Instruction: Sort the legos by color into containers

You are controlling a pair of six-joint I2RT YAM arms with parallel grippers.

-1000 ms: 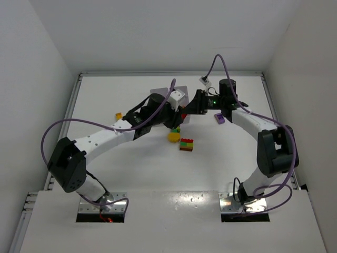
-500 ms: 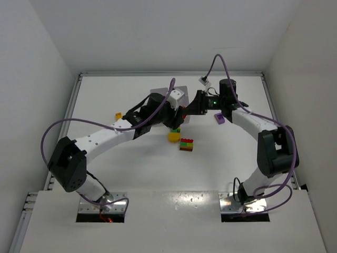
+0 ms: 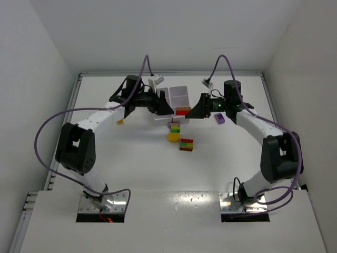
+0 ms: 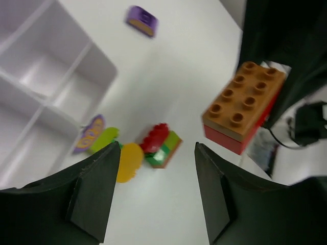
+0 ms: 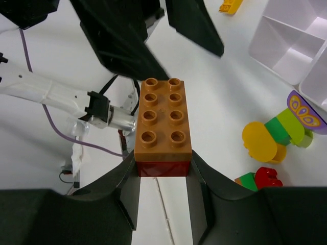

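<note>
Surface: white tabletop closed in by plain white walls, seen from above.
Tray: white six-compartment plastic tray sits at the far middle of the table, between the two wrists.
Right gripper: jaws clamped on the red lower half of an orange-over-red stacked plastic brick, studs facing the wrist camera; the brick is held clear of the table, just beside the tray's near edge.
Left gripper: jaws parted with nothing between them; the held brick hangs up and to the right of its right finger, apart from it.
Loose pieces: purple and lime clump, yellow round piece and red, green and orange stack lie near the tray's front.
Outliers: small purple brick lies by the right arm; small yellow brick lies by the left arm.
</note>
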